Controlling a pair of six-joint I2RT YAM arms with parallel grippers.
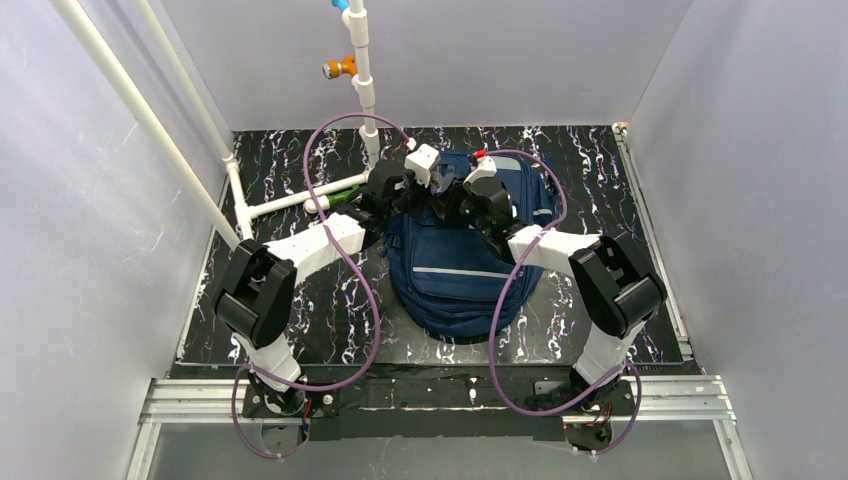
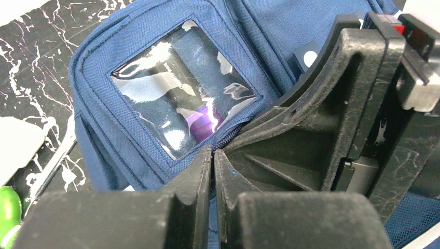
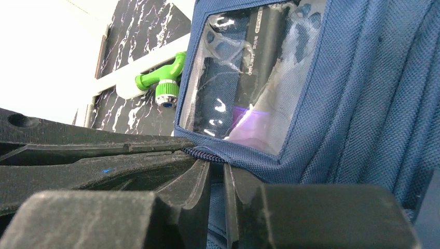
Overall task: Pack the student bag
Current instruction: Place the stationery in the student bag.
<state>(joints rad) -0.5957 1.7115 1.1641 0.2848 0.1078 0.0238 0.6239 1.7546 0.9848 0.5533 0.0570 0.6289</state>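
Observation:
The student bag, a navy blue backpack, lies flat on the black marbled table. Both grippers meet at its far end beside the clear pocket window. Behind the window I see a purple item and a black pen. My left gripper is shut on a strip of the bag's blue fabric at the pocket's zipper edge. My right gripper sits tip to tip with it, its jaws a narrow gap apart over the same edge.
A white pipe frame with a green valve lies just left of the bag. A vertical white pipe rises behind it. Grey walls close in on three sides. Purple cables loop from both arms.

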